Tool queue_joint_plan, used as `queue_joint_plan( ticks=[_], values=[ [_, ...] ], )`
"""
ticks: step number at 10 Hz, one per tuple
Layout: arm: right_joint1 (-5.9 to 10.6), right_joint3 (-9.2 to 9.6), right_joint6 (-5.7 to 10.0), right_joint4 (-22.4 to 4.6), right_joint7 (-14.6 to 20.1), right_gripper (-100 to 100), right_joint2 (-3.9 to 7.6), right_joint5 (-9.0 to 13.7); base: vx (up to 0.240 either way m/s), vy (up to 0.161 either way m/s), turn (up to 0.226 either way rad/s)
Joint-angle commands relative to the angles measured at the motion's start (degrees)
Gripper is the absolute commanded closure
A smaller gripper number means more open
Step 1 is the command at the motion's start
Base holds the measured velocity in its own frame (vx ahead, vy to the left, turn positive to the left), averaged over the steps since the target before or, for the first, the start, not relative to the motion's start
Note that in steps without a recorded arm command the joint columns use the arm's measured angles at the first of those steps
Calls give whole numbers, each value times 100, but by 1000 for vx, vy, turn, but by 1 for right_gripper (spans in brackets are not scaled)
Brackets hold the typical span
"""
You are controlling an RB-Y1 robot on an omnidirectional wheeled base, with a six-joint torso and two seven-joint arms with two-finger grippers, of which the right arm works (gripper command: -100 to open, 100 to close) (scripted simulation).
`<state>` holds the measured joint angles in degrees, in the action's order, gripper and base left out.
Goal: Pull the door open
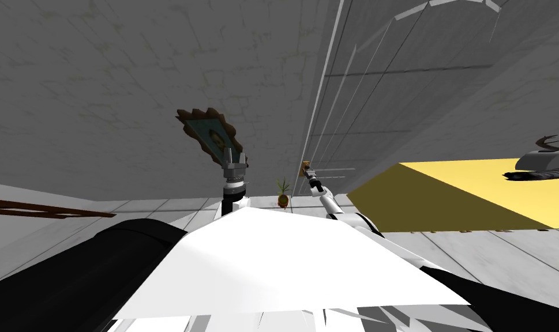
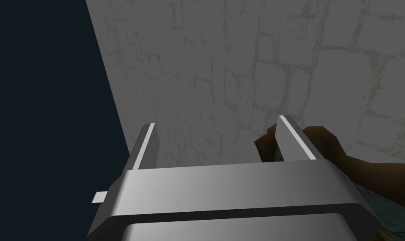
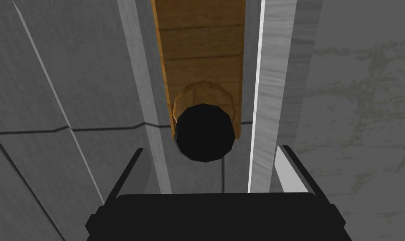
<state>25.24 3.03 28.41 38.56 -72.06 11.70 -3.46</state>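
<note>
The grey panelled door (image 1: 387,104) stands ahead and to my right, its edge beside a pale frame strip (image 3: 276,83). A round black knob (image 3: 204,132) sits on a brown wooden plate (image 3: 201,54) on the door (image 3: 72,83). My right gripper (image 3: 210,149) is open, and the knob lies between its fingers (image 3: 290,167) without touching them. In the head view the right gripper (image 1: 310,171) reaches the small brown plate (image 1: 306,165). My left gripper (image 1: 236,157) is raised at the wall. It is open (image 2: 217,121) with nothing between its fingers.
A dark-framed picture (image 1: 209,135) hangs on the cracked grey wall just behind my left gripper. A small potted plant (image 1: 283,196) stands on the floor by the wall. A yellow area (image 1: 462,196) lies to the right with a dark object (image 1: 543,161) on it.
</note>
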Motion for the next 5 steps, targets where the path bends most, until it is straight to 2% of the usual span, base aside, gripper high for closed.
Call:
queue_joint_plan(
  ticks=[1,2,3,4,5],
  values=[
    [26,5,10,-37,-12,-100,-5,11,227,11,0],
    [34,7,12,-47,-18,-100,-8,15,214,-17,-2],
    [32,5,13,-45,-13,-100,-6,12,85,-14,5],
    [32,5,13,-45,-13,100,-6,12,-10,5,2],
    [32,5,13,-45,-13,100,-6,12,-34,8,-1]
  ],
)
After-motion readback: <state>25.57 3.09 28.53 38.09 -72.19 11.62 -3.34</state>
